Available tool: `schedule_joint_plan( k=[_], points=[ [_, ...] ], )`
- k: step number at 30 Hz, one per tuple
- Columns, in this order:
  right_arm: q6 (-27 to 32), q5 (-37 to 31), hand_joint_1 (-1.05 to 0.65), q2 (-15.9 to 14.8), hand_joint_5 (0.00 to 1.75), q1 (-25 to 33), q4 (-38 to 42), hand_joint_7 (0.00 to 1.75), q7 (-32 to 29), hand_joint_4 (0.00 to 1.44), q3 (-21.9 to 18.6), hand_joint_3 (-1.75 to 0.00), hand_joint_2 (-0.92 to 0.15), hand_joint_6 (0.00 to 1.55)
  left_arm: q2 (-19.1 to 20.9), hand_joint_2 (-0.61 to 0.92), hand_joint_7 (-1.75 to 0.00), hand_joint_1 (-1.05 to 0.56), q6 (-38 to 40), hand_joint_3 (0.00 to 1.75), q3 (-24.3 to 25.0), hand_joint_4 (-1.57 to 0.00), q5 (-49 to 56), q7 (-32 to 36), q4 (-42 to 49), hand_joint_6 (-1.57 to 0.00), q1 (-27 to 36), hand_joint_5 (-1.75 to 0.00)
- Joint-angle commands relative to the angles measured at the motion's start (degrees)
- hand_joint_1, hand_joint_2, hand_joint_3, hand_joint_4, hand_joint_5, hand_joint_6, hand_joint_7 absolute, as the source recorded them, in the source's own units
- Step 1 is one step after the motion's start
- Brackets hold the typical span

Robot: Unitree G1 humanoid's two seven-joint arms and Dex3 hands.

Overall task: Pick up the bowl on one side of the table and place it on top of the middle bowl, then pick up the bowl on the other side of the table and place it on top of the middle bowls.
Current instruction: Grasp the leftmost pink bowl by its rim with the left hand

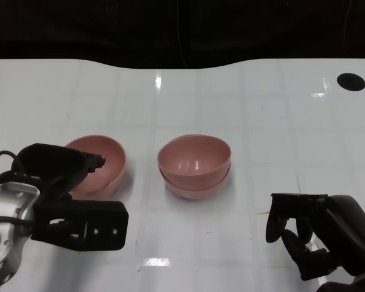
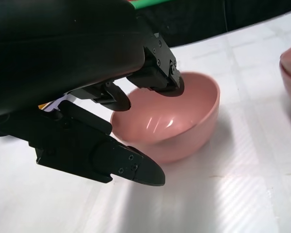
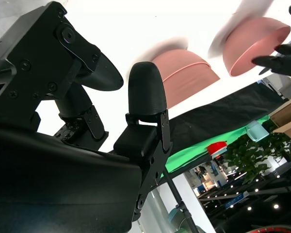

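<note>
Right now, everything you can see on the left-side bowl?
The left bowl is pink, smooth and glossy, plastic-looking, round and empty. It sits upright on the white table, apart from the two-bowl stack in the middle. The left hand is at its near rim with fingers over the edge; it is not lifted.

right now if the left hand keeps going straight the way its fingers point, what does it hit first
The left bowl. The left hand reaches toward it, upper fingers already over its near rim and the thumb outside its wall. Whether they touch it yet is unclear. The middle stack lies further right, off that line.
</note>
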Motion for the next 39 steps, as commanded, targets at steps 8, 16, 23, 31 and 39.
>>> schedule_joint_plan(
  k=[8, 16, 23, 31, 39],
  points=[
    [0.2, -0.3, -0.1, 0.0, 1.75, 0.3, -0.7, 1.46, -0.2, 0.93, -0.4, -1.53, -0.18, 0.82, -0.6, 0.92, -0.03, -0.41, -5.2, 0.12, -5.3, -0.72, 0.6, 6.3, 12.5, -0.63, -5.8, -0.44],
    [0.5, -0.4, -0.1, -0.1, 1.75, 0.2, -0.7, 1.45, -0.1, 0.93, -0.5, -1.53, -0.18, 0.84, -1.7, 0.92, -0.22, -0.29, -11.6, 0.05, -7.5, -0.7, 1.0, 16.8, 21.8, -1.12, -8.8, -1.42],
    [-0.1, -0.5, -0.1, -0.3, 1.75, 0.3, -0.5, 1.44, -0.4, 0.93, -0.5, -1.53, -0.18, 0.84, -2.5, 0.92, -0.88, -0.23, -14.2, 0.17, -9.8, -0.77, 1.3, 21.7, 27.0, -0.9, -11.6, -1.74],
    [0.2, -0.1, -0.09, -0.2, 1.75, 0.9, -1.1, 1.43, 0.0, 0.93, -0.6, -1.54, -0.17, 0.84, -2.2, 0.92, -0.95, -0.24, -15.2, 0.22, -11.0, -0.79, 1.1, 24.9, 28.9, -0.84, -13.0, -1.75],
    [0.5, 0.0, -0.1, -0.1, 1.75, 0.7, -1.0, 1.44, 0.2, 0.94, -0.6, -1.55, -0.16, 0.85, -0.7, 0.92, -1.07, -0.23, -16.7, 0.24, -9.7, -0.82, 0.1, 26.7, 25.5, -0.81, -13.2, -1.75]
  ],
)
